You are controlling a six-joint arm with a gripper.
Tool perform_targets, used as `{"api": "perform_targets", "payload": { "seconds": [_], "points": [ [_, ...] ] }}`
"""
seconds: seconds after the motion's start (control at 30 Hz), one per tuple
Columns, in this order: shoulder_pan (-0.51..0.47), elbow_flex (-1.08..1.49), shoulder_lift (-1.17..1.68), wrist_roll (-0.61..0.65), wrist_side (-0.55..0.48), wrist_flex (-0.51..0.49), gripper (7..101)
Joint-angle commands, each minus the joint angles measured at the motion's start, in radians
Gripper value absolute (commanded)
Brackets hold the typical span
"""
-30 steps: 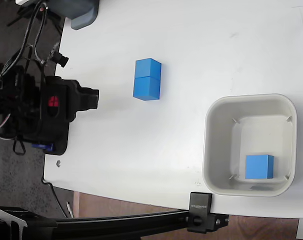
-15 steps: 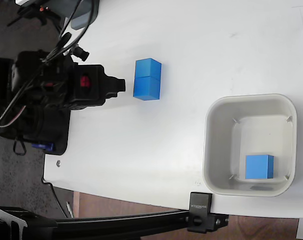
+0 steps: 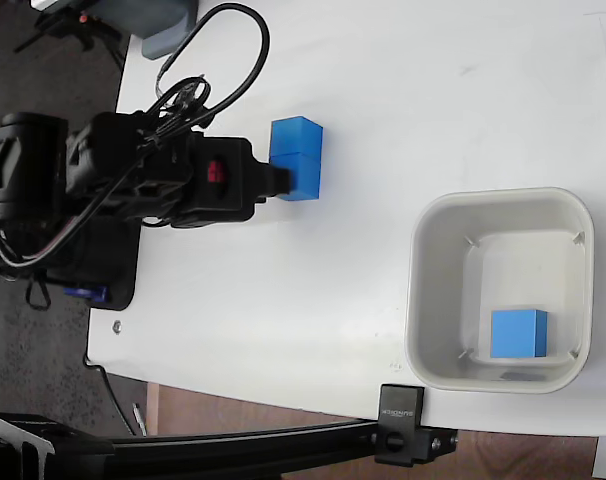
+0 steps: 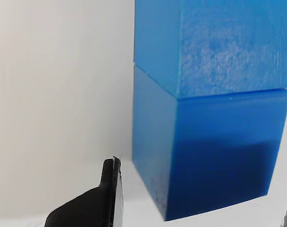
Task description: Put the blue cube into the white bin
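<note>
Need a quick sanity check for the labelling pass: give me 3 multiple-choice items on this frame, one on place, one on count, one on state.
1. Where is the gripper in the fixed view?
A. Over the white bin
B. At the pair of blue cubes on the table
C. Off the table

2. How many blue cubes show in all?
A. One
B. Two
C. Three

3. What is in the white bin?
A. Nothing
B. One blue cube
C. A stack of two cubes

Key: 1 B, its tip meets the nearer cube of the touching pair, beside the farther cube. 2 C, two on the table plus one cube in the bin. 3 B, a single cube lies on the bin floor.
</note>
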State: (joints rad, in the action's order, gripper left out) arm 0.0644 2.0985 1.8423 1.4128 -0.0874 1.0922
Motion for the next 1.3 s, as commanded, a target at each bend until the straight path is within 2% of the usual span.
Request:
{"api": "perform_targets", "payload": {
  "seconds": [0.03, 0.2, 0.3, 0.57, 0.7, 0.83, 1.07, 1.2, 1.3],
  "points": [
    [0.006, -0.115, -0.034, 0.032, -0.017, 0.011, 90.1],
    [0.009, -0.176, -0.095, 0.035, -0.025, 0.035, 90.6],
    [0.009, -0.187, -0.109, 0.032, -0.029, 0.044, 87.6],
    [0.008, -0.196, -0.155, 0.017, -0.034, 0.046, 68.0],
    [0.009, -0.189, -0.147, -0.012, -0.02, 0.021, 45.7],
    [0.008, -0.192, -0.126, -0.035, -0.005, 0.029, 37.4],
    [-0.006, -0.218, -0.117, -0.094, 0.017, 0.037, 17.5],
    [-0.071, -0.249, -0.012, -0.176, 0.04, 0.021, 15.9],
    [-0.114, -0.256, 0.074, -0.278, 0.083, -0.117, 16.4]
  ]
}}
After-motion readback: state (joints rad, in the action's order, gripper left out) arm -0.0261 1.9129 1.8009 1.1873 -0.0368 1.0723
